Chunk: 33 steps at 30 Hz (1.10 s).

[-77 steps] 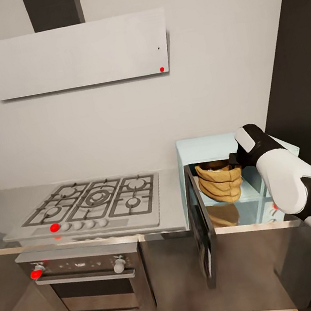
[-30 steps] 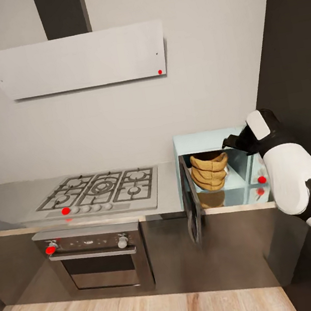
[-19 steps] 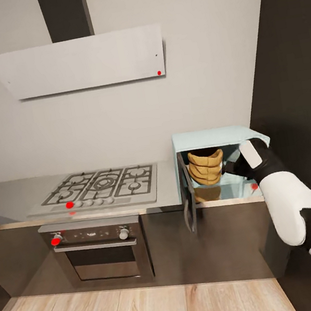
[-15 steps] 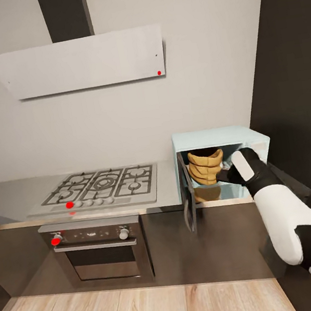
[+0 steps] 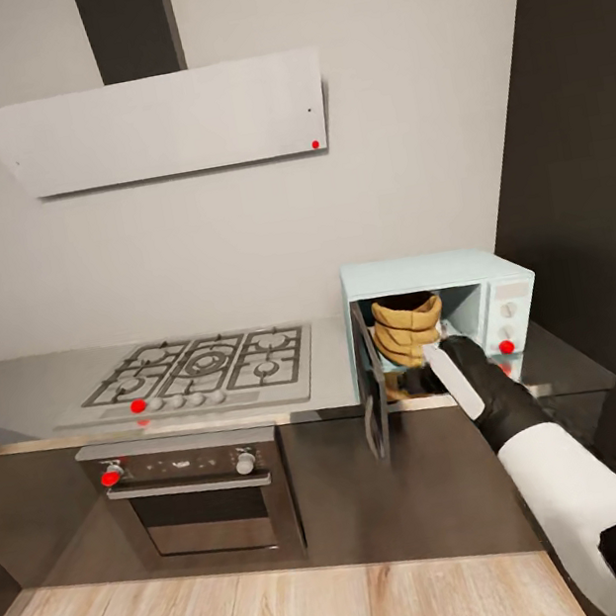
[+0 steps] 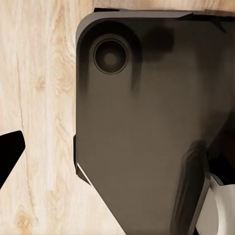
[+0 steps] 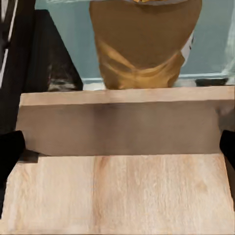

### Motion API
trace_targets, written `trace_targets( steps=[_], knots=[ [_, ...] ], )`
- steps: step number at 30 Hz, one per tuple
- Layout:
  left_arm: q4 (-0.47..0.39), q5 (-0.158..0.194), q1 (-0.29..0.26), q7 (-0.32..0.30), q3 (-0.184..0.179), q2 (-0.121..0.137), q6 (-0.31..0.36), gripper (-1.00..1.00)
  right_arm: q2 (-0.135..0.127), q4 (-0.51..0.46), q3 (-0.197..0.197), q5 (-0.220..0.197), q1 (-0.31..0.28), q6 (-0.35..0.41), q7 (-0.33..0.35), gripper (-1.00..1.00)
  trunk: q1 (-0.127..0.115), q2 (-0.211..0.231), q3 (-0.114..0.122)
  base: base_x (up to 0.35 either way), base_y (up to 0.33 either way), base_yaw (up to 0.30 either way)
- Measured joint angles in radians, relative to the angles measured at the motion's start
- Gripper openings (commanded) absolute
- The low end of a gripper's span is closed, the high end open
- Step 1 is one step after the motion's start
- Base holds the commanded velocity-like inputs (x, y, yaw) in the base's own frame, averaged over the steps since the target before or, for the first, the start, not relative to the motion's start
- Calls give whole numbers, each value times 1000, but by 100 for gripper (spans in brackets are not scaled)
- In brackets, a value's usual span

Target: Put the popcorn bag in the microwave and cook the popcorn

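The tan popcorn bag [image 5: 407, 328] stands upright inside the mint-blue microwave [image 5: 487, 268], whose dark door [image 5: 372, 397] hangs open to the left. In the right wrist view the popcorn bag [image 7: 144, 44] sits beyond the countertop's front edge, its white label at one side. My right gripper [image 5: 417, 380] hovers just outside the opening, below the bag, open and empty; its black fingertips [image 7: 10, 152] stand wide apart at the picture's edges. The popcorn is hidden in the bag. One fingertip [image 6: 10, 156] of my left gripper hangs over the floor.
The grey countertop [image 5: 22, 396] carries a gas hob [image 5: 198, 371] above a built-in oven [image 5: 194, 497]. A white hood [image 5: 157, 123] hangs on the wall. A tall dark cabinet [image 5: 573, 153] stands right of the microwave. My dark base [image 6: 147, 122] rests on the wooden floor [image 6: 39, 73].
My right arm has drawn back out of the microwave and dropped to the front of the opening, leaving the bag inside. The camera backed off earlier; the microwave's knob panel now shows.
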Motion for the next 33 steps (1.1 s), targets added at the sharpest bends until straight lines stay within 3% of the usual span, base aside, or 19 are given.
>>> trace_targets(
  steps=[3, 5, 6, 8, 10, 12, 14, 25, 33],
  knots=[
    [0, 0, 0, 0, -1, 0, 0, 100, -7, -70, 20, 7, 54, -92, 78, 100, 0, 0, 0, 0, 0, 0],
    [0, 0, 0, 0, -1, 0, 1, 100, -33, -83, 23, 8, 92, -215, 148, 100, 0, 0, 0, 0, 0, 0],
    [0, 0, 0, 0, -1, 0, 1, 100, -39, -78, 23, 7, 101, -300, 172, 100, 0, 0, 0, 0, 0, 0],
    [0, 0, 0, 0, -1, 0, 2, 100, -42, -49, 23, 10, 105, -388, 185, 100, 0, 0, 0, 0, 0, 0],
    [0, 0, 0, 0, -1, 0, 2, 100, -43, -7, 23, 44, 106, -439, 188, 100, 0, 0, 0, 0, 0, 0],
    [0, 0, 0, 0, -1, 0, 2, 100, -42, 70, 22, 121, 107, -623, 190, 100, 0, 0, 0, 0, 0, 0],
    [0, 0, 0, 0, -1, 0, 2, 100, -41, 131, 21, 146, 107, -743, 190, 100, 0, 0, 0, 0, 0, 0],
    [0, -2, 0, 1, 0, 0, -2, 100, -42, 168, 19, 154, 107, -927, 184, 100, 0, 0, 0, 0, 0, 0],
    [0, -2, 0, -1, -1, 1, 3, 100, -42, 171, 19, 145, 107, -953, 185, 100, 0, 0, 0, 136, 0, 0]
  ],
)
